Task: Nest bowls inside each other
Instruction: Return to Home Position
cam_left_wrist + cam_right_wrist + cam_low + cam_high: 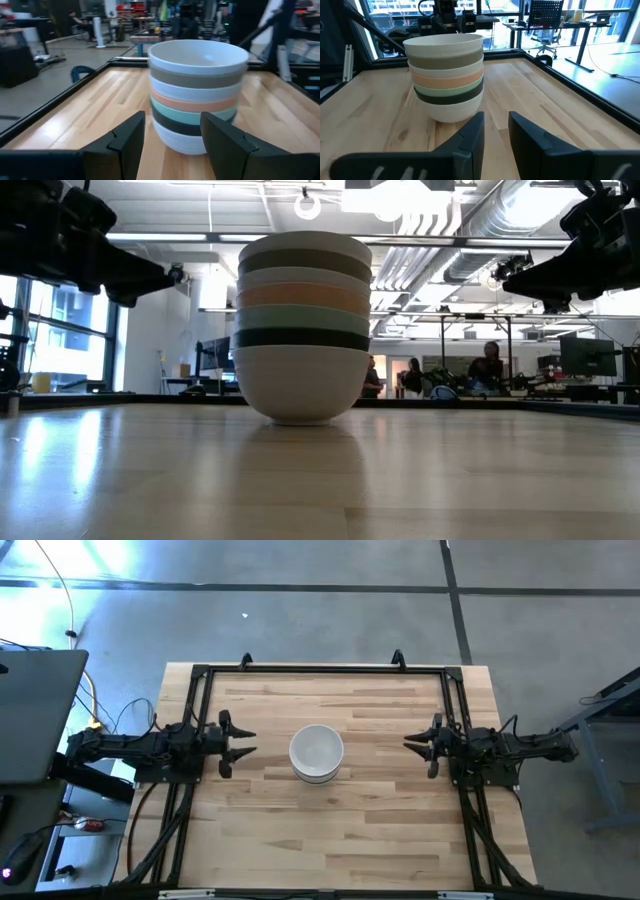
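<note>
The bowls [303, 325] sit one inside the other in a single stack in the middle of the desk [380, 830]. From the bottom up there is a white bowl [300, 385], a black bowl [302, 338], a mint green bowl [303, 318], an orange bowl [303, 297], a second white bowl [303, 278], a grey bowl [303, 260] and a third white bowl [305, 242] on top. The stack stands straight and nothing touches it. The left gripper [250, 741] hangs to the left of the stack, well apart from it, and points at it. Its fingers [125, 142] are partly open and hold nothing. The right gripper [410, 743] hangs to the right of the stack, also well apart, and points at it. Its fingers [470, 135] have a smaller gap between them and hold nothing too. Both grippers are up above the desk top. A black frame [320, 670] runs along the back and sides of the desk. Far behind the desk, people [490, 365] are in the room.
</note>
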